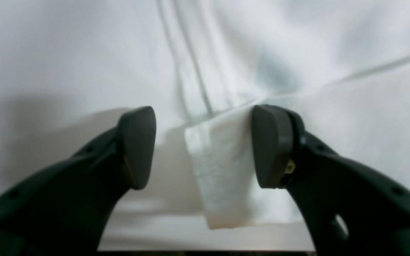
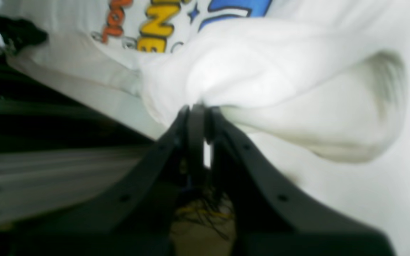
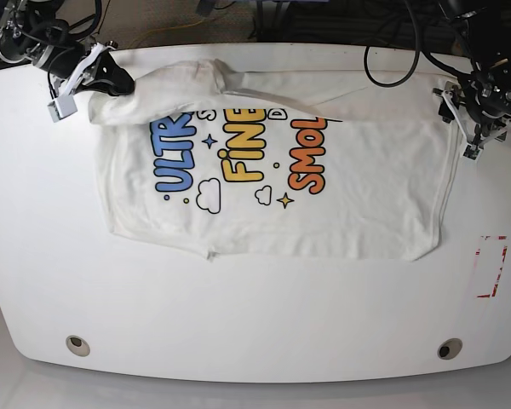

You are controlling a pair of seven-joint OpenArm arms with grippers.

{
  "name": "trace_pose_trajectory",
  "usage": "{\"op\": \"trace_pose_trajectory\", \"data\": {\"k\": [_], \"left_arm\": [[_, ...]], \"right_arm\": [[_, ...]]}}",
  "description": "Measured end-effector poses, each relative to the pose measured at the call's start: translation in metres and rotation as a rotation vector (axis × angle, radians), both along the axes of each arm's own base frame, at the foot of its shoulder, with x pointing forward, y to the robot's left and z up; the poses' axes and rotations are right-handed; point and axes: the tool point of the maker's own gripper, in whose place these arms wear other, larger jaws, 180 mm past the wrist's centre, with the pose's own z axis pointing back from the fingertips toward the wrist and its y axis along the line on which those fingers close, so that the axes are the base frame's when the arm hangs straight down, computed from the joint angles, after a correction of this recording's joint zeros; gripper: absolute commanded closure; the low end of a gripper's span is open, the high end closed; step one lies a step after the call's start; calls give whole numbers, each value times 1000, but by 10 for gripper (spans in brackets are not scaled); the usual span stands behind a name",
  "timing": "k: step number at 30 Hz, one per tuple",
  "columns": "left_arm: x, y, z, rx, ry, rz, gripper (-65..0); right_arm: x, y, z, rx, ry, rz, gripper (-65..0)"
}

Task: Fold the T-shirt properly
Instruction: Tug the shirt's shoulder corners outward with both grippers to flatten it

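Lying spread across the white table (image 3: pixel 255 324), the T-shirt (image 3: pixel 349 213) had its long axis running left to right in the base view, print up, with its far edge already rolled over along the table's back rim. The right gripper (image 2: pixel 198 113) sat at the shirt's far corner on that view's left, jaws pressed together on a bunched pinch of white cloth; the wrist view showed fabric ballooning out from the closed tips, the blue and yellow lettering just beyond. The left gripper (image 1: pixel 203 145) stood at the opposite far corner, on the base view's right, jaws well apart and gripping nothing. A doubled tab of the hem lay below its pads (image 1: pixel 271 145), clear of both.

So the coming move appeared to turn on the right arm: its jaws already had cloth between them, while the left hung open above the shirt. With both far corners taken, the fold would likely run toward the near edge, where the table lay bare and wide. A red-marked patch (image 3: pixel 492 266) sat near the right rim, well apart from the cloth.
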Motion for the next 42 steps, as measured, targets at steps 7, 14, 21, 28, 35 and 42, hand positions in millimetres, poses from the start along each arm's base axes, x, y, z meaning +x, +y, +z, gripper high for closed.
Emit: {"op": "trace_pose_trajectory", "data": {"k": [7, 14, 21, 28, 35, 42], "left_arm": [[-1, 1, 0, 4, 8, 3, -389], [-1, 2, 0, 8, 8, 3, -389], [-2, 3, 0, 8, 10, 3, -389], [-2, 4, 0, 9, 8, 5, -389], [-2, 3, 1, 10, 8, 4, -389], [-3, 2, 0, 9, 11, 4, -389]], "right_arm": [[13, -16, 12, -57, -37, 24, -6], [66, -10, 17, -53, -126, 31, -6], [99, -9, -17, -108, -48, 56, -157], [80, -41, -25, -157, 8, -3, -487], [36, -82, -36, -211, 98, -119, -488], [24, -87, -49, -190, 126, -166, -488]]}}
